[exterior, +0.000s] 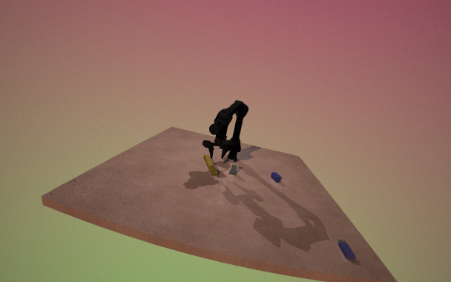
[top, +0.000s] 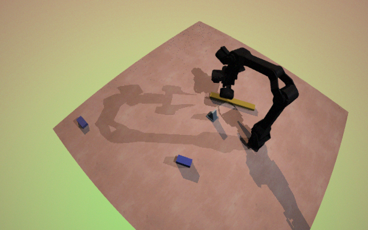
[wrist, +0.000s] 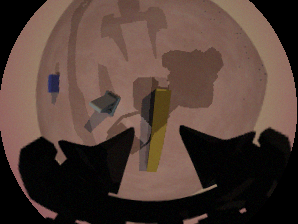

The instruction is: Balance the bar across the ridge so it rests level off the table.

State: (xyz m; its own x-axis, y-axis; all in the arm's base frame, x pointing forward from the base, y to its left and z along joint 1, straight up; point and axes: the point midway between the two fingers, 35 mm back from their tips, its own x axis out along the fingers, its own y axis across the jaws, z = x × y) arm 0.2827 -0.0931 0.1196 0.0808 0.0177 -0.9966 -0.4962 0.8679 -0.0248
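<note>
The yellow bar [top: 240, 103] [exterior: 211, 165] [wrist: 160, 111] lies flat on the table, beside the ridge and not on it. The ridge [top: 213, 115] [exterior: 234, 169] [wrist: 105, 103] is a small grey-blue wedge standing a short way from the bar's middle. My gripper [top: 226, 92] [exterior: 213, 151] [wrist: 157, 129] is open and points down over the bar, toward one end of it. In the wrist view the bar runs lengthwise between the two dark fingers, with a gap on each side. I cannot tell how far the fingertips are above the table.
Two blue blocks lie apart from the work spot: one [top: 184, 160] [exterior: 276, 176] [wrist: 53, 83] near the table's middle, one [top: 82, 121] [exterior: 346, 250] near a table corner. The arm's base [top: 256, 142] stands close to the ridge.
</note>
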